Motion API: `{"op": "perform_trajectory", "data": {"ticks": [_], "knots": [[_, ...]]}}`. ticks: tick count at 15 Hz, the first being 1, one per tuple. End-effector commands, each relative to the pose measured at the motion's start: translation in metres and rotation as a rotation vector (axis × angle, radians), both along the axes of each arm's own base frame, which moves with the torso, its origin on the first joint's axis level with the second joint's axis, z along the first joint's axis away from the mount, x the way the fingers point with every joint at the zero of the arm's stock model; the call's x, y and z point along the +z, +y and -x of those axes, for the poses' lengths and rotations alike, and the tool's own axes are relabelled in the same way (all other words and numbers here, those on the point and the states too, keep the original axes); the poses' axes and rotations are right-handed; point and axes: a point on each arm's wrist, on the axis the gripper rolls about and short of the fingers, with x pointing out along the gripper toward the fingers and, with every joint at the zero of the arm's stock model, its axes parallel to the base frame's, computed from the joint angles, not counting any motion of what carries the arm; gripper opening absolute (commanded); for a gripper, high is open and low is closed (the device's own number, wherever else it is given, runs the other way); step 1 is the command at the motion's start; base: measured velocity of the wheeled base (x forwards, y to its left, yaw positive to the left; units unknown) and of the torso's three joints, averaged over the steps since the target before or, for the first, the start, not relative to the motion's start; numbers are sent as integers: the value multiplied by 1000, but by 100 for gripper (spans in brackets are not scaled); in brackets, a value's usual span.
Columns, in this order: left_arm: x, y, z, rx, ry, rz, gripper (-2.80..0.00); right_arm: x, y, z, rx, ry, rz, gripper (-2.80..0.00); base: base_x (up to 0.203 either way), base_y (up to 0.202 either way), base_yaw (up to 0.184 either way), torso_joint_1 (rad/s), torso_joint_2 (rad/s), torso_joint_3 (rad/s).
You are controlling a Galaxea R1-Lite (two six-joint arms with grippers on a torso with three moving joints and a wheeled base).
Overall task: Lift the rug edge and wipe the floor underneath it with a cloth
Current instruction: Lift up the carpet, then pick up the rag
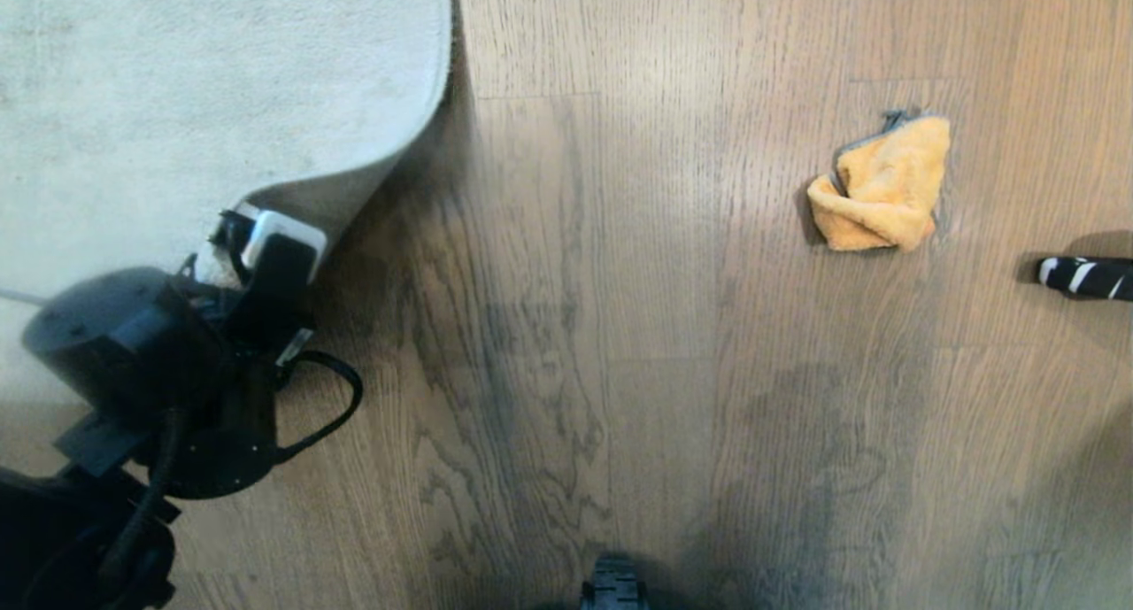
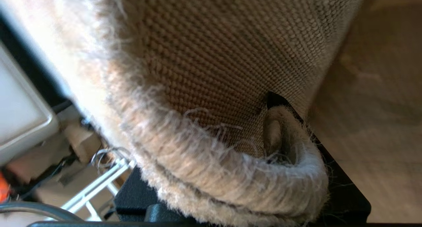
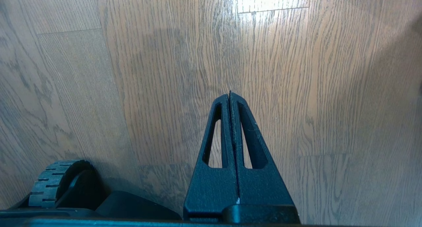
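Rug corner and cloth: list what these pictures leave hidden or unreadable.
- Head view: the left gripper is mostly hidden by its own wrist.
- Head view: the floor under the lifted rug edge lies in shadow.
- Left wrist view: the rug edge fills much of the frame, hiding part of the fingers.
- Head view: the striped object beside the cloth is cut off.
- Right wrist view: the shut right gripper sees no cloth.

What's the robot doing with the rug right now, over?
Left gripper clamped on the rug edge, corner lifted. Right gripper shut, empty, over the floor. Cloth lies untouched on the right. Nothing in between.
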Motion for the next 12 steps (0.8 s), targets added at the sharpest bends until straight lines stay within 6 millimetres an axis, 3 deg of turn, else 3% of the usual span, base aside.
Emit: {"op": "perform_trajectory", "data": {"ticks": [1, 5, 12], "knots": [[19, 20, 20, 54, -93, 45, -280, 0, 0, 0, 1, -1, 0, -280, 0, 0, 0, 0, 0, 0], [38, 45, 45, 135, -206, 96, -280, 0, 0, 0, 1, -1, 0, -280, 0, 0, 0, 0, 0, 0], [44, 58, 74, 123, -291, 300, -280, 0, 0, 0, 0, -1, 0, -280, 0, 0, 0, 0, 0, 0]]}}
